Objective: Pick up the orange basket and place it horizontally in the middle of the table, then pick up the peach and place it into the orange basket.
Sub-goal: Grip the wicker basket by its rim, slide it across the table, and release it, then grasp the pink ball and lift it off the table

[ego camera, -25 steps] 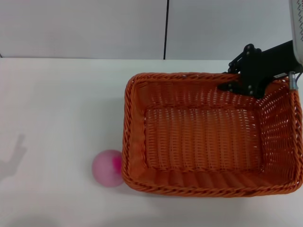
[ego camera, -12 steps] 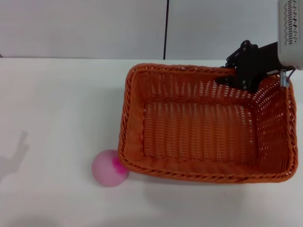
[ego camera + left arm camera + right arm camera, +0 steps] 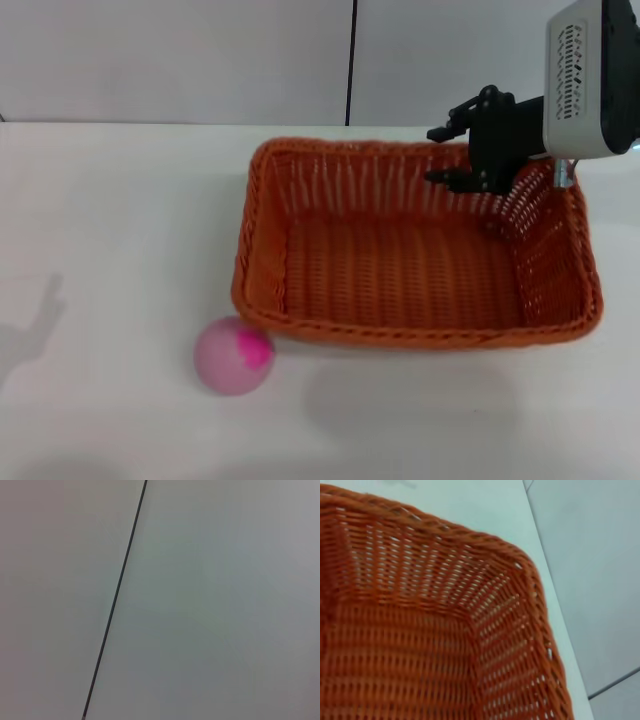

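One white table (image 3: 120, 220) | grey wall | right gripper (image 3: 470, 155) clamps orange basket (image 3: 400, 270) rim

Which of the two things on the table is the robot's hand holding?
The orange basket: the right hand grips its far rim. The peach lies untouched beside it.

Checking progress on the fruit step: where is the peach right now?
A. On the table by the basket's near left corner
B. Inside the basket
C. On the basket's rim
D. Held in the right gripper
A: the peach sits on the table just outside the basket at its near left corner; the right gripper is at the far rim.
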`<state>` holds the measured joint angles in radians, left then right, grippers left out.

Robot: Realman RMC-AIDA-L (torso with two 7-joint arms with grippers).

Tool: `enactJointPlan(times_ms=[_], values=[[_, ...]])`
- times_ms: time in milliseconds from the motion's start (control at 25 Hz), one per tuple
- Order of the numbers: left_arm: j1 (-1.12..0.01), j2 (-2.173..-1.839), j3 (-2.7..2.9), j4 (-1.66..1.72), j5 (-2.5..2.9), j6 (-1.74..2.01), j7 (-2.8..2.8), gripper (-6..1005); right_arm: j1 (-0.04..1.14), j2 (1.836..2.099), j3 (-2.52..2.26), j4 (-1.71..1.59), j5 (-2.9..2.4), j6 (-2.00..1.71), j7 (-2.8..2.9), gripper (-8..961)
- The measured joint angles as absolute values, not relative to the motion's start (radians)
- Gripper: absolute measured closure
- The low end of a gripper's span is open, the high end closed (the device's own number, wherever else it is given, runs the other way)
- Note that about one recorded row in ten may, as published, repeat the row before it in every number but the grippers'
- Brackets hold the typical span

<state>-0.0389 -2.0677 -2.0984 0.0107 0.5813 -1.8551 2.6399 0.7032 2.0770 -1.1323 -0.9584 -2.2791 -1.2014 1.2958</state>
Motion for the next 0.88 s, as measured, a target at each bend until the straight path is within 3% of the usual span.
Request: enactJointPlan(times_ms=[80,160,360,440,560,600,720,760,800,880], values=[[-0.04,-2.068,-2.098,0.011,0.581,-1.855,2.64,256,0.702,2.077,-1.133,-0.96,-2.268,-1.201,1.299,713],[-0.04,-2.067,-2.098,0.011,0.581,-1.855,2.64,257,0.697,2.077,-1.133,-0.965,-2.251,-1.204,1.302,512],[-0.041,-2.065,-2.095,0.01,0.581,-1.854,2.639,260,0.643,2.08,-1.135,-1.028,-2.181,-1.213,1.307,349],[-0.041,-2.064,-2.091,0.009,0.581,-1.854,2.638,261,0.559,2.08,-1.138,-1.115,-2.025,-1.24,1.309,317],[-0.02,-2.015,-2.023,-0.013,0.596,-1.854,2.526,262,0.486,2.079,-1.139,-1.172,-1.884,-1.258,1.306,317],[-0.02,-2.015,-2.023,-0.013,0.596,-1.854,2.526,263,0.443,2.079,-1.141,-1.198,-1.796,-1.265,1.292,317],[-0.01,-1.937,-1.9,-0.045,0.637,-1.855,2.438,264,0.324,2.08,-1.151,-1.224,-1.541,-1.293,1.207,317],[-0.01,-1.934,-1.894,-0.047,0.64,-1.855,2.435,265,0.286,2.081,-1.156,-1.218,-1.454,-1.302,1.163,317],[-0.012,-1.91,-1.853,-0.056,0.666,-1.851,2.421,265,0.245,2.081,-1.163,-1.206,-1.359,-1.31,1.118,317],[-0.014,-1.902,-1.838,-0.06,0.684,-1.844,2.42,266,0.177,2.084,-1.177,-1.162,-1.196,-1.333,1.03,317]])
